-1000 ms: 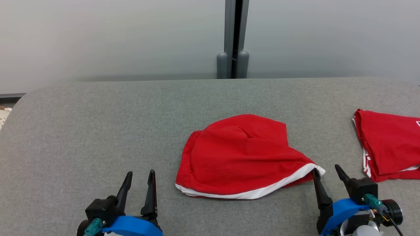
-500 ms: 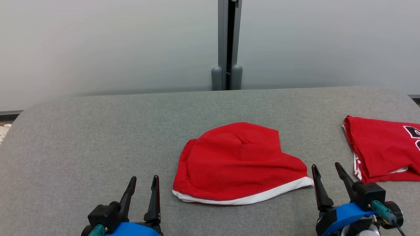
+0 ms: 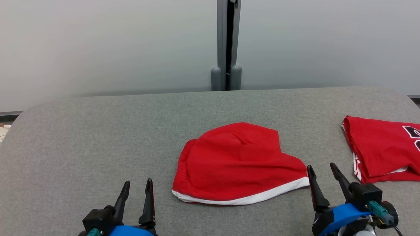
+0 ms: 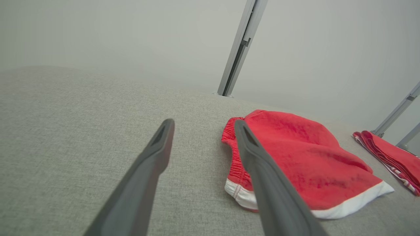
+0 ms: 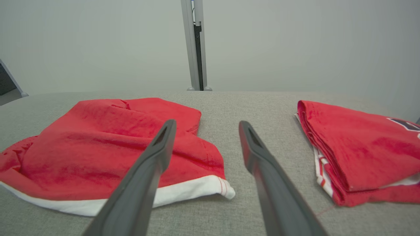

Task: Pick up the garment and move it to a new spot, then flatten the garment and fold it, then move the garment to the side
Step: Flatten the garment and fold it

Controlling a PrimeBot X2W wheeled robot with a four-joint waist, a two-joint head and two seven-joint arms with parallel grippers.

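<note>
The red garment [image 3: 236,164] lay folded on the grey table [image 3: 98,131]; the left gripper [image 3: 138,182] and right gripper [image 3: 320,166] stood open, empty.

A garment [image 3: 239,164] lies at the middle of the table [image 3: 82,131], with a folded garment [image 3: 384,147] well apart to its right. The left gripper [image 3: 138,181] sits front-left of it, the right gripper [image 3: 320,165] just beside its right corner. A post [image 3: 226,46] rises behind the table.
</note>
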